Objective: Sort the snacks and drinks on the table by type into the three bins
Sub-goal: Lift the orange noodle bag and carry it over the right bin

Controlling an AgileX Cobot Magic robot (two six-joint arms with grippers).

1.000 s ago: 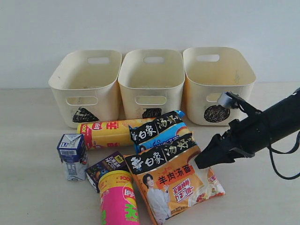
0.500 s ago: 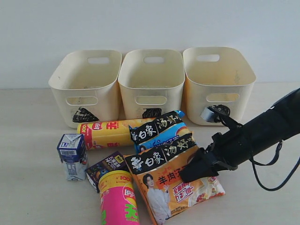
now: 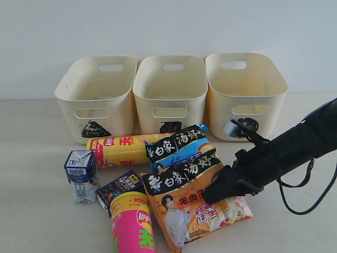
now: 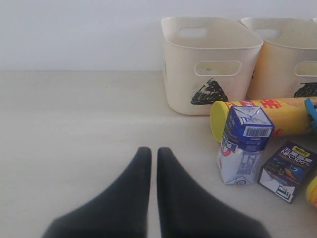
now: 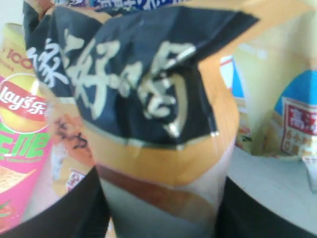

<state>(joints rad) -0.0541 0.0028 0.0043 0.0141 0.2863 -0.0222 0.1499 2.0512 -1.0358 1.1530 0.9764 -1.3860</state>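
- A plain, pale grey-white wall (image 3: 158, 26) fills the whole background of the exterior view, evenly lit.
- The left wrist view shows the same wall, its lower edge a straight horizontal line.

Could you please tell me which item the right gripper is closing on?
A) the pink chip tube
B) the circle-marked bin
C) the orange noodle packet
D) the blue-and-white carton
C: the right gripper rests on the orange noodle packet, which fills the gap between its fingers in the right wrist view.

light: bright, even | shadows: soft | right wrist view: blurred
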